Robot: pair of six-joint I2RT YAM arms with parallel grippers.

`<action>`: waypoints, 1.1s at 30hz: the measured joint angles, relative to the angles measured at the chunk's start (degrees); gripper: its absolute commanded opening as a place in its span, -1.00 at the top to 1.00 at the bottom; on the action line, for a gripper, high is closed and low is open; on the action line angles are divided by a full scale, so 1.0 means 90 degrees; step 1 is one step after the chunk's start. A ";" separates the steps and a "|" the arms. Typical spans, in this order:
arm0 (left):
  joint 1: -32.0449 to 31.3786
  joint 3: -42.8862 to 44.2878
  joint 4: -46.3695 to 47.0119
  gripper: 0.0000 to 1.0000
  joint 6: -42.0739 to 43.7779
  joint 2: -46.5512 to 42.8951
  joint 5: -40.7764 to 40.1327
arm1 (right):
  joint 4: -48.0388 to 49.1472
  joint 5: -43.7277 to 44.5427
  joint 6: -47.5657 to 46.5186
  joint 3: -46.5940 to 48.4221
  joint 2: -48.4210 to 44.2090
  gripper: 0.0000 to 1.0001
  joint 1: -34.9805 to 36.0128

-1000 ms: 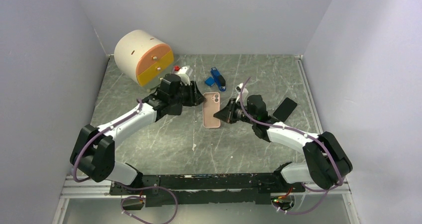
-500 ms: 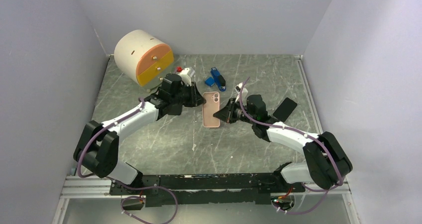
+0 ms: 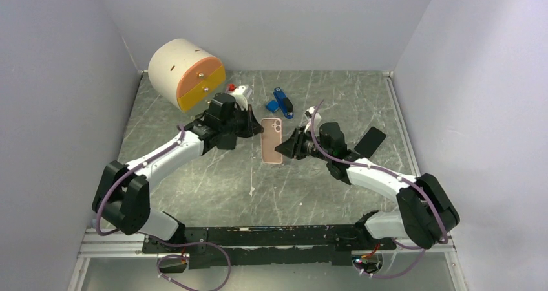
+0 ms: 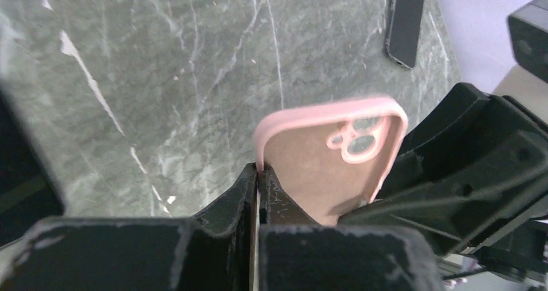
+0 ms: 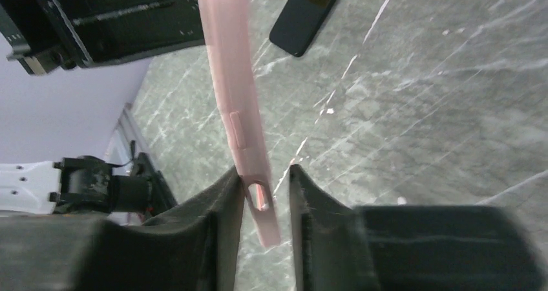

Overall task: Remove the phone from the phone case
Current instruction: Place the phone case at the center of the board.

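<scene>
Two-arm hold on an emptied shell. The pink phone case (image 3: 272, 140) is hanging at the centre of the top view, raised off the counter (image 3: 336, 97). Its long axis is running from upper to lower frame, with the camera cut-out at the upper end.

The left pincer (image 3: 258, 129) is meeting the case from the left. It is clenched on the case's thin side wall, which the left wrist view shows pinched between nearly closed tips. The right pincer (image 3: 280, 150) is coming in from the right, at the lower part of the opposite long edge. It appears released: in the right wrist view one finger (image 5: 223, 207) is touching the case edge, while a sliver of counter is showing between the case and the other finger.

Marble is showing through the camera holes and the hollow is bare, so the case is judged empty. The phone (image 3: 373, 141) is lying flat on the counter at right of frame, apart from the case and beyond the right forearm, so the right arm is nearer to it. What remains is probably only setting the case down, and the counter below it is offering room.

A cream drawer drum (image 3: 186, 71) is standing at upper left. A blue object (image 3: 282, 101) and a small blue piece (image 3: 237, 92) are lying above the case, none of them obstructing.
</scene>
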 measured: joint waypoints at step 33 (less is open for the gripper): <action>0.0891 0.3121 -0.2866 0.95 0.0950 0.2987 -0.1530 | -0.1224 0.3818 -0.1241 -0.1217 -0.3626 -0.97 0.0010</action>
